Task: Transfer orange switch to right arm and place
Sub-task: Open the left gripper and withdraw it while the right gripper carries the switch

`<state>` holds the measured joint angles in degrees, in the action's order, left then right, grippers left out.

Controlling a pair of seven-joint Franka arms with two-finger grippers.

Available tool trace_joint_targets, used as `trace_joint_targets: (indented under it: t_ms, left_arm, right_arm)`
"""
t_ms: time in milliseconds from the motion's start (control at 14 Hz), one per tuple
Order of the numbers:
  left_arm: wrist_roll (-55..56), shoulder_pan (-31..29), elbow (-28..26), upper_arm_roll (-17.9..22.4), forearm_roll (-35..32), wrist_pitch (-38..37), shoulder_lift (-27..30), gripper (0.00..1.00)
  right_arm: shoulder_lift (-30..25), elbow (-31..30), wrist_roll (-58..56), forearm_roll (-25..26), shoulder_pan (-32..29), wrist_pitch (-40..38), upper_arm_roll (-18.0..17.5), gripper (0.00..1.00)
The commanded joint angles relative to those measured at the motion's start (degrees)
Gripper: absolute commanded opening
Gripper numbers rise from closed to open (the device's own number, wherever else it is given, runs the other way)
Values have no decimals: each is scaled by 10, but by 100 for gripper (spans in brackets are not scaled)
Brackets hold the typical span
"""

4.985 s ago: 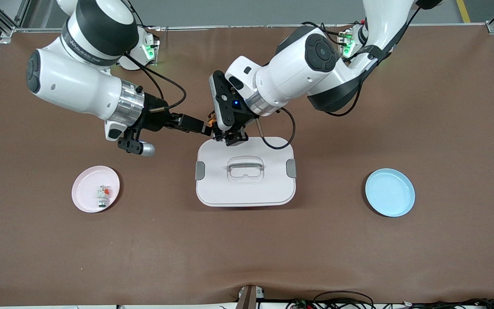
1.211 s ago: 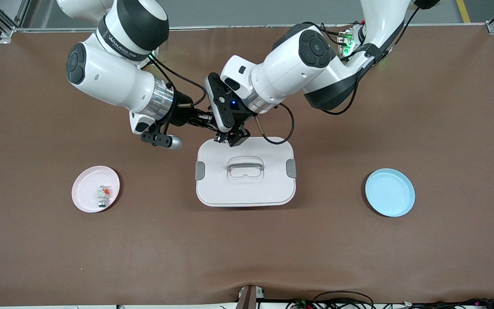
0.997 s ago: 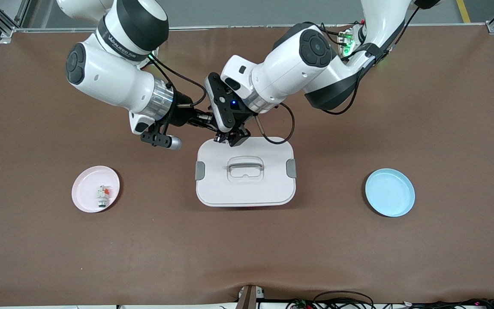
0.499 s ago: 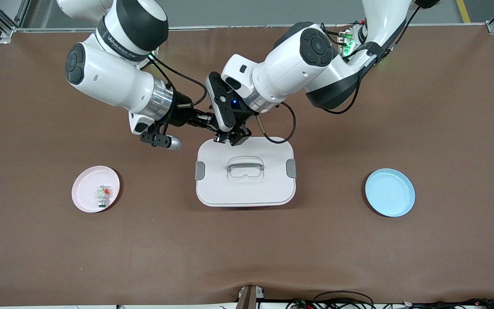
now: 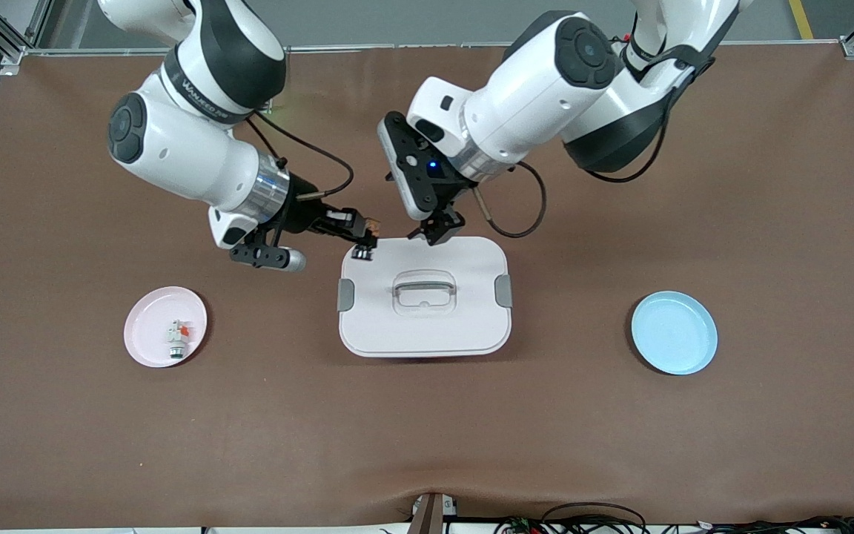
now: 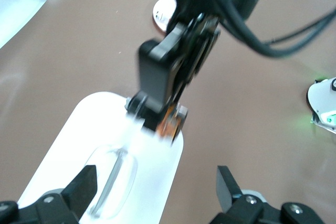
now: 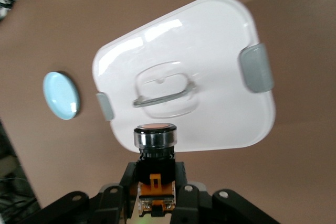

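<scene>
Over white lidded box [image 5: 424,326]: right gripper [image 5: 362,239] clamping orange switch [image 7: 154,141]; left gripper [image 5: 436,227] hovering, jaws spread, holding nothing.

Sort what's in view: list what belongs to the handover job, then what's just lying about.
Job:
- orange switch, held over the white lidded box's corner
- right gripper, shut on it
- left gripper, open over the box

Lying about:
- pink plate with white-grey part
- blue plate

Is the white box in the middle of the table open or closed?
Closed. The lid of the white box lies flat on it, handle on top, and grey clips sit at both ends.
</scene>
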<state>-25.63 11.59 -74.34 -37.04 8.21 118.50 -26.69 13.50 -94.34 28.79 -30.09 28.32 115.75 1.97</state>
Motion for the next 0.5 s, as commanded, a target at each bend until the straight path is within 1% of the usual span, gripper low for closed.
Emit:
trace_joint_targets:
  t_ms: [0,214,427]
  left_arm:
    - [9,-20,-4,1,-7,-40,29,100]
    - [8,-53,-4,1,-5,-83,57,100]
    - [8,-104,-5,0,-3,-142,94,100]
  right_arm:
    - [-1,2,-49,51,-29,-36,-5,0]
    - [-1,2,-111,93,-62,-67,-5,0]
    - [-1,2,-198,135,-107,-96,-5,0]
